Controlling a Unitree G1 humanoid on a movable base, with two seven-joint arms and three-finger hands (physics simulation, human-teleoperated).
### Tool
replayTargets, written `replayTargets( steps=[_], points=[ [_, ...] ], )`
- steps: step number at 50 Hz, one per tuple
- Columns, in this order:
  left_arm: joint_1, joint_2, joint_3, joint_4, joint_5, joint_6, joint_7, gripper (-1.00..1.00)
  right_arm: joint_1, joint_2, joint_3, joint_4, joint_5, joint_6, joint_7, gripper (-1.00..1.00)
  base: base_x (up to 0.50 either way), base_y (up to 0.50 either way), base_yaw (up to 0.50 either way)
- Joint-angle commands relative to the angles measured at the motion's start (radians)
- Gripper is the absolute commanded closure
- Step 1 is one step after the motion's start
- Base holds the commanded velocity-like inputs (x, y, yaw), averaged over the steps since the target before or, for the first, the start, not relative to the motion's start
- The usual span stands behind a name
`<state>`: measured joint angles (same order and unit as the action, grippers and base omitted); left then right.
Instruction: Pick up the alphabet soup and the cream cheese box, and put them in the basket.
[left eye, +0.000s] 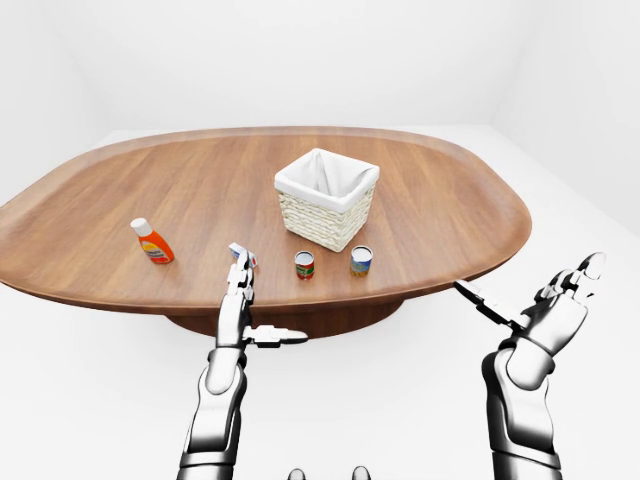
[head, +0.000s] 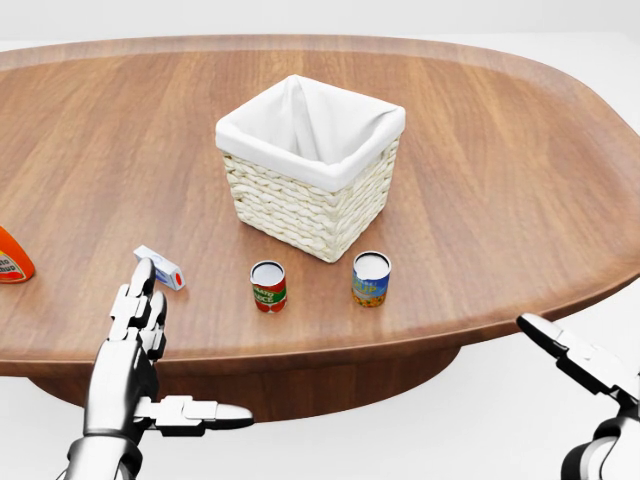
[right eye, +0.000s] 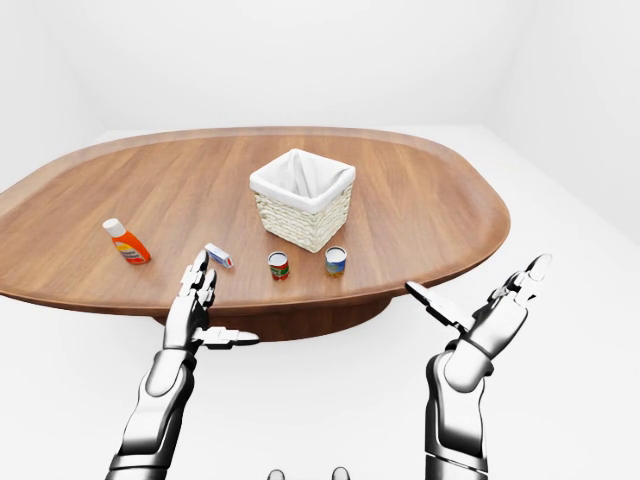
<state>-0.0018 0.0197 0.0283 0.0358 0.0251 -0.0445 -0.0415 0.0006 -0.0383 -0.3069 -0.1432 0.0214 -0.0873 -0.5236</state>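
The cream cheese box (head: 160, 267), just beyond the spread, empty left hand (head: 135, 345), looks light and rigid, best pinched across its narrow sides.

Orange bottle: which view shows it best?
The left-eye view: the orange bottle shows whole, cap included, standing on the table at its left. The right-eye view shows it whole too, nearly the same. The head view crops it to a sliver at its left edge.

I see a smooth satin wood table (head: 520, 150), rough woven wicker basket (head: 300, 205) with white cloth liner (head: 315, 125), white hands (left eye: 235, 310) with black joints.
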Motion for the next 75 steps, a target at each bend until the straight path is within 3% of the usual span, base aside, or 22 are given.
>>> replayTargets(
  steps=[1,28,38,41,50,58,61,64,75],
  points=[
    [-0.001,0.000,0.001,0.003,0.000,-0.003,0.000,-1.00,0.001,0.000,0.000,0.002,-0.002,0.000,0.000,-1.00,0.00,0.00,0.00],
    [0.003,-0.001,-0.003,-0.006,0.008,0.000,0.001,-1.00,0.007,0.003,-0.001,-0.020,0.000,0.000,0.000,-1.00,0.00,0.00,0.00],
    [0.004,-0.001,-0.003,-0.014,0.006,0.005,0.001,-1.00,0.005,0.002,0.000,-0.009,-0.005,0.000,0.000,-1.00,0.26,0.00,0.00],
    [-0.001,0.000,-0.001,0.007,0.004,-0.011,0.000,-1.00,0.005,0.002,0.000,-0.005,-0.004,0.000,0.000,-1.00,0.30,0.00,0.00],
    [0.003,-0.001,-0.002,-0.006,0.005,-0.002,0.001,-1.00,0.008,0.004,-0.001,-0.011,-0.006,0.000,0.000,-1.00,0.33,0.00,0.00],
    [0.000,-0.001,0.000,0.003,-0.001,-0.014,0.002,-1.00,0.009,0.005,0.000,-0.015,-0.009,0.000,0.000,-1.00,0.26,0.00,0.00],
    [0.004,-0.001,-0.001,-0.010,-0.002,-0.004,0.001,-1.00,0.007,0.003,0.000,-0.006,-0.009,0.000,0.000,-1.00,0.26,0.00,0.00],
    [-0.002,0.000,0.001,0.008,-0.003,-0.016,0.001,-1.00,0.009,0.004,0.002,-0.012,-0.010,0.000,0.000,-1.00,0.26,0.00,0.00],
    [0.005,-0.002,0.001,-0.015,-0.007,-0.002,0.001,-1.00,0.006,0.002,0.003,-0.002,-0.011,0.000,0.000,-1.00,0.26,0.00,0.00]
  ],
)
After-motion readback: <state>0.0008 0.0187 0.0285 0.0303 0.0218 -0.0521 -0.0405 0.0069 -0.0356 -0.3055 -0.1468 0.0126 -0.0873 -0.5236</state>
